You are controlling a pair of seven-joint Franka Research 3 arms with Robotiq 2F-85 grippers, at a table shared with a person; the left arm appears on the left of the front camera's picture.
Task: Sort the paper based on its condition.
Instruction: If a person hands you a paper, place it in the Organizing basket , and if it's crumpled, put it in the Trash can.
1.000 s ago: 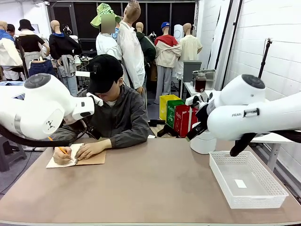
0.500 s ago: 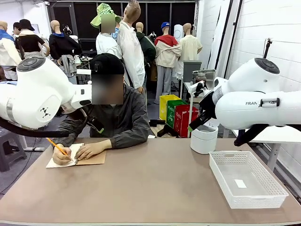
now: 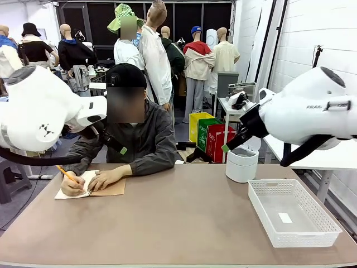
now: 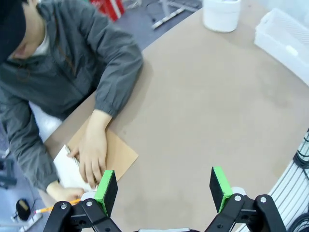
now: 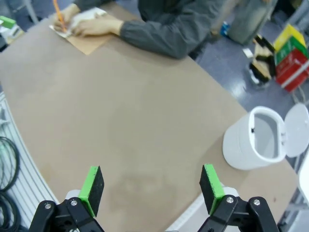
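Left gripper (image 4: 163, 186) held wide open, empty, above table (image 4: 203, 106). Right gripper (image 5: 151, 186) likewise spread, nothing gripped. Notebook (image 3: 111, 188) written in by hand (image 3: 70, 188) with pencil (image 3: 63, 172).

Right arm lettering (image 3: 319, 106), bin labels (image 3: 218, 140): partly readable.

You get bright, even overhead light on the table (image 3: 167, 223), with only soft, faint shadows under the person's sleeve (image 3: 146, 164) and along the white mesh basket (image 3: 262, 212). The white left arm (image 3: 39, 117) and right arm (image 3: 312, 111) run close to washed out (the right one most). The back of the room is well lit. In both wrist views the table edge bows strongly, and the left gripper (image 4: 164, 186) and right gripper (image 5: 151, 186) look slightly soft.
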